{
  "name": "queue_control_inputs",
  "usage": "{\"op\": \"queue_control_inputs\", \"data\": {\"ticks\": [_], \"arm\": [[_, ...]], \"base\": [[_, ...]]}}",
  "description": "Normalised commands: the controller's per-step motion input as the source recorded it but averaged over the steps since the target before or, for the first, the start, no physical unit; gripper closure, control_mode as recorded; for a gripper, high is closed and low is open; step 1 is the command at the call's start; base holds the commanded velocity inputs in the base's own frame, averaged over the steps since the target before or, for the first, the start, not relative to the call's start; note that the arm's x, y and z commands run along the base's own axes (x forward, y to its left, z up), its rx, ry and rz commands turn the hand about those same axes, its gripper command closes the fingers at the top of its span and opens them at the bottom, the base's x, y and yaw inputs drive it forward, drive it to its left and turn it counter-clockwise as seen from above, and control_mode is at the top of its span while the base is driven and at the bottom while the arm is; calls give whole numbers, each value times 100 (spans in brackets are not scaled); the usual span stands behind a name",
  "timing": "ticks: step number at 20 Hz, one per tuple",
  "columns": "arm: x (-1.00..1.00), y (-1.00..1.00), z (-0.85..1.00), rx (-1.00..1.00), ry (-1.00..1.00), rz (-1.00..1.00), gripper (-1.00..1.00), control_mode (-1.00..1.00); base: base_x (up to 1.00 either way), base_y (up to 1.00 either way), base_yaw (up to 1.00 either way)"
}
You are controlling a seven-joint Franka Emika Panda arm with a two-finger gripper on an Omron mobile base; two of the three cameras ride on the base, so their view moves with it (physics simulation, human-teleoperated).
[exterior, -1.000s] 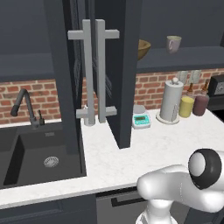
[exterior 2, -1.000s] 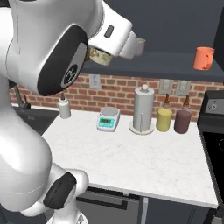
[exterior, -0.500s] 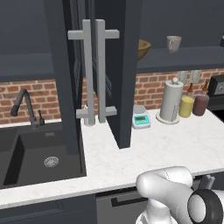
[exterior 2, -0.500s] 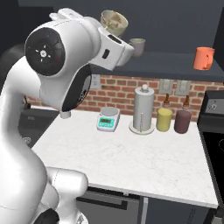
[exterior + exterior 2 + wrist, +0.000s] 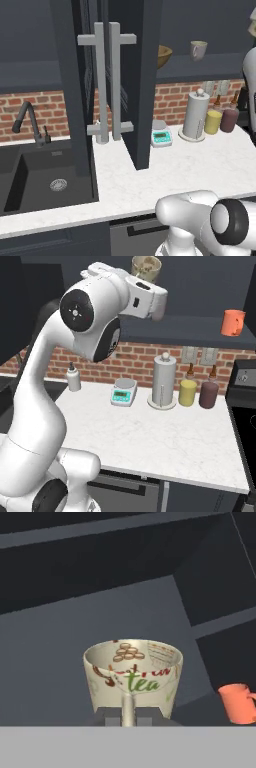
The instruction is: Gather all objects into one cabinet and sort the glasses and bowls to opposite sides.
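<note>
Cream patterned mug (image 5: 132,679) sits clenched by its handle in the claw (image 5: 128,716), raised high before the dark cabinet (image 5: 100,597). Orange mug (image 5: 232,322) stands on the cabinet shelf, off to the right.

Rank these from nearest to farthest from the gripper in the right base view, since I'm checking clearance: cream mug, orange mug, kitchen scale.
1. Cream mug, held in the gripper, up top.
2. Orange mug, on the shelf to the right.
3. Kitchen scale, down on the counter.
</note>
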Motion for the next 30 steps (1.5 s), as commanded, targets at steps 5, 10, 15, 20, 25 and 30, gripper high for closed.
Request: {"op": "queue_control_inputs", "data": {"ticks": [5, 10, 15, 20, 25, 30], "arm": [[19, -60, 54, -30, 14, -2, 100, -100], [-9, 1, -56, -12, 15, 0, 100, -100], [-16, 29, -100, -8, 20, 0, 100, -100], [13, 12, -16, -2, 9, 0, 100, -100], [18, -4, -4, 1, 0, 0, 100, -100], [46, -28, -36, 0, 0, 1, 100, -100]], "base": [[0, 0, 0], [0, 0, 0], [0, 0, 0], [0, 0, 0], [0, 0, 0], [0, 0, 0]]}}
